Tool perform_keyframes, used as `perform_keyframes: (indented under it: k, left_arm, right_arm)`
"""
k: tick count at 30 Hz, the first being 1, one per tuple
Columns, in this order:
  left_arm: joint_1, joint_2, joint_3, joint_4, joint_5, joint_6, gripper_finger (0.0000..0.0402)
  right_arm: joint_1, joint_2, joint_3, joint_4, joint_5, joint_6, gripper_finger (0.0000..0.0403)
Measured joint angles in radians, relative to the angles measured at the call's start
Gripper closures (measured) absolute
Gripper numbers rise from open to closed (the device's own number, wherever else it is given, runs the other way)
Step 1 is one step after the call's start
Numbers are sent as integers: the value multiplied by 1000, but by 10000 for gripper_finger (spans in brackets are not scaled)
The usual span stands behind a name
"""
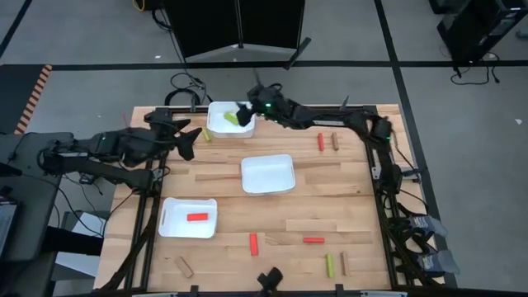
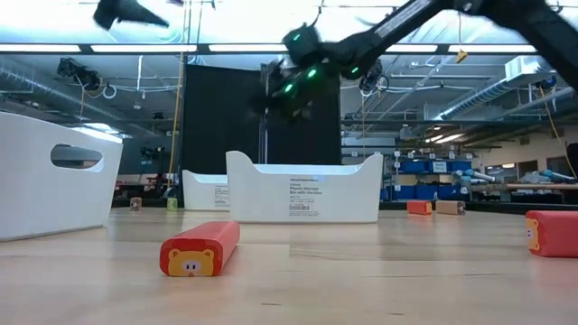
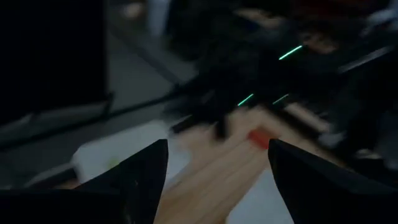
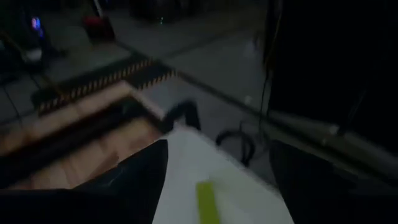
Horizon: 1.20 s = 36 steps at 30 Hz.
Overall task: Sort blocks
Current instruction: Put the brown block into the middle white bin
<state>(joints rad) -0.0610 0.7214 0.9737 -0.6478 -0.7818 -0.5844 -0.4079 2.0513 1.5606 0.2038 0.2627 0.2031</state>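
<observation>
My right gripper [image 1: 245, 114] [image 4: 217, 186] hangs open above the far white tray [image 1: 223, 125]. A yellow-green block [image 4: 207, 202] [image 1: 232, 119] lies on that tray's floor, below and between the spread fingers, apart from them. My left gripper [image 1: 188, 140] [image 3: 217, 162] is open, raised over the table's left side near a yellow-green block [image 1: 209, 136] on the wood. A red block [image 1: 196, 217] lies in the near-left tray [image 1: 170, 224]. Other red, tan and yellow-green blocks lie loose on the table.
A third white tray [image 1: 267, 188] stands at the table's middle. A red block [image 1: 320, 141] and a tan block [image 1: 335, 141] lie at the far right. Red blocks [image 1: 253, 242] [image 1: 313, 240], a yellow-green one [image 1: 329, 264] and tan ones [image 1: 344, 263] [image 1: 183, 266] lie near the near edge.
</observation>
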Motion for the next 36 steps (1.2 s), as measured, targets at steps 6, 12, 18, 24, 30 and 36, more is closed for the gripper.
perform_keyframes:
  k: [6,12,18,24,30,36]
  left_arm:
    - [155,82,0,-229,88,-174,132]
    - [454,240,0,-368,291,-109,144]
    - [745,390,0,-382,432,82,144]
    - [957,528,0,-376,567,171,144]
    - [1019,641,0,-351,618,145,135]
    - [1015,706,0,-294,617,76,113]
  right_arm:
    - [37,-309,-403,291,32,-50,134]
    - [107,-609,-731,335,109,6,142]
    - [208,-821,-915,330,177,46,144]
    - [300,-919,-975,301,251,49,144]
    - [367,-911,-977,297,301,24,144]
    - [389,-895,-977,318,324,-2,144]
